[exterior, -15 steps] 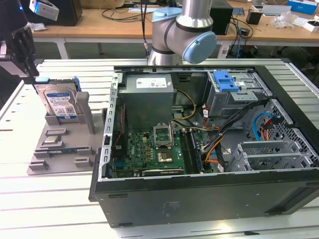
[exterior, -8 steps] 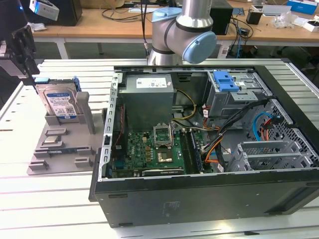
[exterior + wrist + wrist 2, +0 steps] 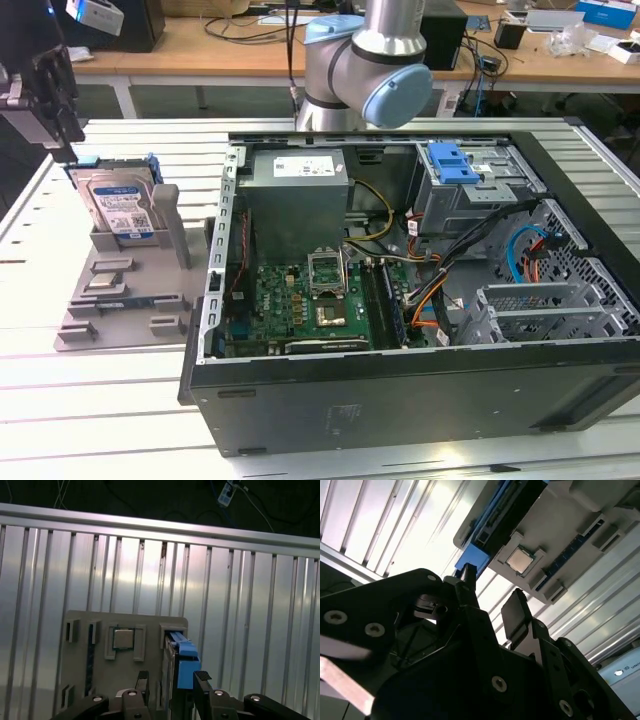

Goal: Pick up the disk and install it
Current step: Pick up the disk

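Aluminium slats make up the table [image 3: 100,400], and most of it is taken by the open case [image 3: 400,390], lying on its side with the board showing. At the exterior view's left sits a grey holder [image 3: 110,290], well apart from the bay with the blue bracket [image 3: 455,160].

The disk [image 3: 118,208] stands on edge in a slot of that holder, label facing out and blue rails along its sides. In the first wrist view I look down on its upper edge [image 3: 182,662], beside a chip [image 3: 123,639] seated in the same holder.

My gripper [image 3: 172,680] hangs above the disk with its jaws apart. One finger [image 3: 202,679] sits to each side of the edge, and I judge nothing is touching yet.

I expect the disk to be rigid and dense for its size, with smooth metal faces that could slip under a light pinch. It will not like a knock. The rails look like thin plastic that may flex, so I would clamp across the two flat faces near the exposed upper edge, squarely.
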